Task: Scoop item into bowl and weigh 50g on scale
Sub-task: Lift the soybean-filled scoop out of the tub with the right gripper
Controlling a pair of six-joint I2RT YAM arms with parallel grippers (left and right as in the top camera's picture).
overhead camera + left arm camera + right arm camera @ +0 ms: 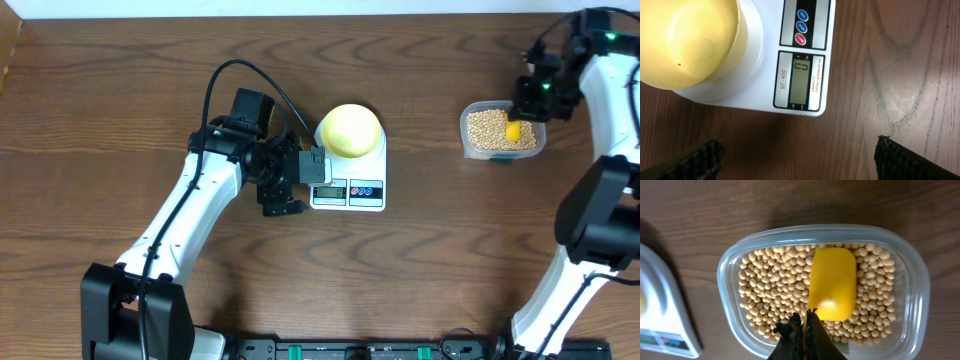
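Table [100,100]: dark brown wood grain, faint pale scuffs in the left wrist view. A pale strip [300,6] lies beyond its far edge and a black rail [360,350] runs along its near edge.

Left hand [298,188]: released, fingers spread wide, holding nothing, just beside the display edge of the scale [350,190]. Scale is white and its LCD is lit with one digit, reading unclear. Pale-yellow bowl [349,130] sits on its platform.

Well apart to the right is a clear plastic tub [466,125] of soybeans [485,127].

Right hand [530,98]: above the tub, clenched on the handle of the yellow scoop [832,282]. The scoop blade rests on the beans.
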